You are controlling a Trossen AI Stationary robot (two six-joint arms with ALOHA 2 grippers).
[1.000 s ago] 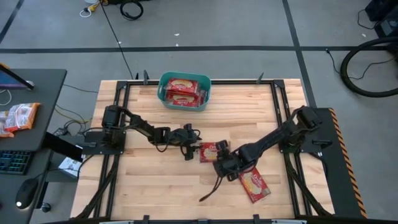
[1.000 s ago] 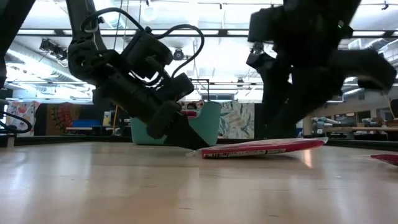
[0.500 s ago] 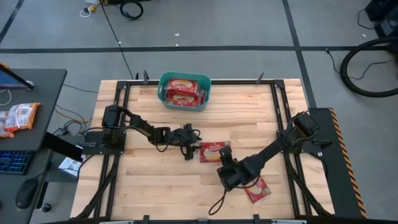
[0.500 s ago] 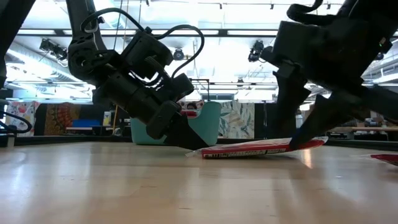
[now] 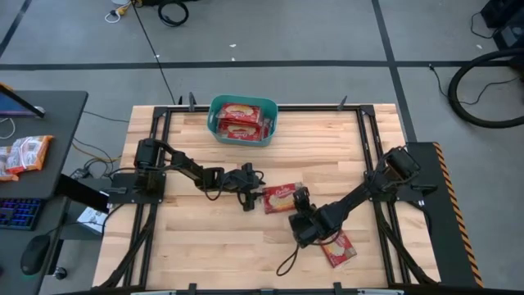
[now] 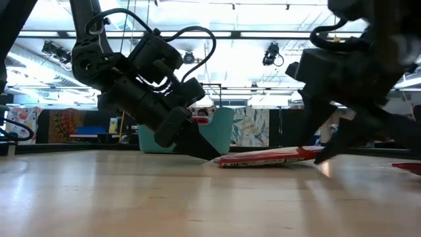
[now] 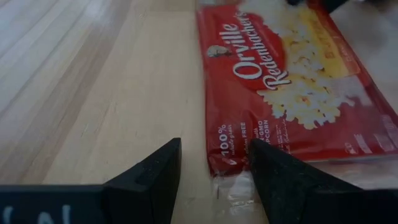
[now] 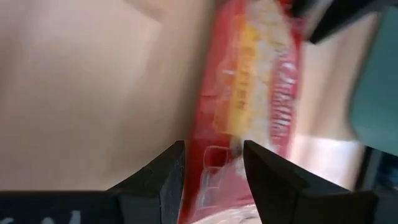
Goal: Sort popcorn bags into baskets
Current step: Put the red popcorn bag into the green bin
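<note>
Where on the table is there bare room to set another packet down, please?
Bare wood lies along the near edge below the left gripper, and at the far right corner beside the teal basket. The middle is crowded: both open grippers flank one popcorn bag, the right gripper near a second bag.

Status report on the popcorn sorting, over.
Both pincers open, left pincer and right pincer at opposite ends of centre popcorn bag. Teal basket holds bags. Nothing blocking.

Light wooden table on a grey floor, black frame rails along its edges. Dark side desk to the left — orange-white packets, keyboard, mouse. Black cable coils on the floor — far right and top.
</note>
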